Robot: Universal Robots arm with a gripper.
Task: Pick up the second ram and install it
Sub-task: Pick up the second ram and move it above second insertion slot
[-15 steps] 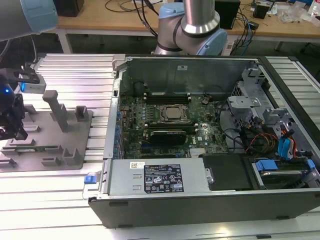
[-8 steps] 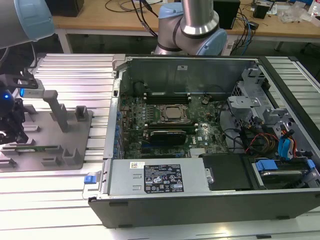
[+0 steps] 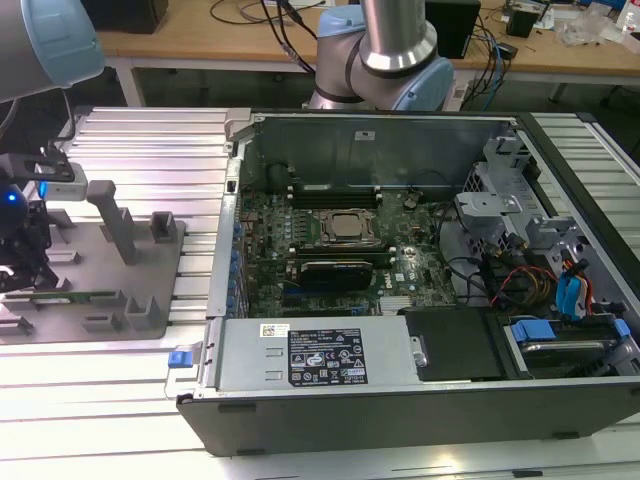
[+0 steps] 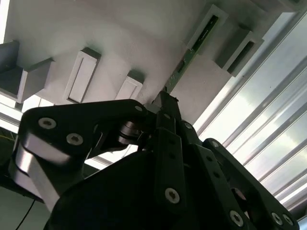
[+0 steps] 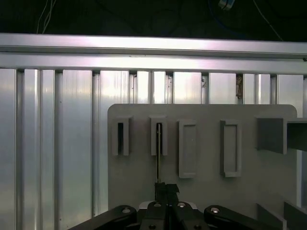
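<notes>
The pick-up half of the job is still to be done. In the first wrist view the gripper (image 5: 165, 188) sits low over the grey fixture plate (image 5: 240, 191), and its fingers look drawn together, empty, by the near end of the second ram (image 5: 158, 160). The stick shows here edge-on as a thin dark line. It runs from near the fingertips across the plate into the raised slot block (image 5: 158, 136), second in the row of four blocks on that plate. Its far end is seated in that block, and I judge it not yet gripped or lifted clear. The second wrist view agrees: a green board edge shows past the closed fingertips and runs straight across the pale plate to the slot block. In the exterior view the open computer case (image 3: 350, 400) stands well apart from the fixture plate, towards the exterior view's right. Its motherboard is exposed, with the long memory slots (image 3: 335, 188) lying just beyond the processor socket (image 3: 345, 228) (whether any slot is already filled I cannot make out). Both plate and case rest on the ribbed aluminium table (image 3: 150, 130). As a judgement, freeing the stick calls for a straight draw in line with its block and no twist, since so thin a board would bind or flex. The grip must hold it square, because seating it needs its edge parallel to a memory slot.
</notes>
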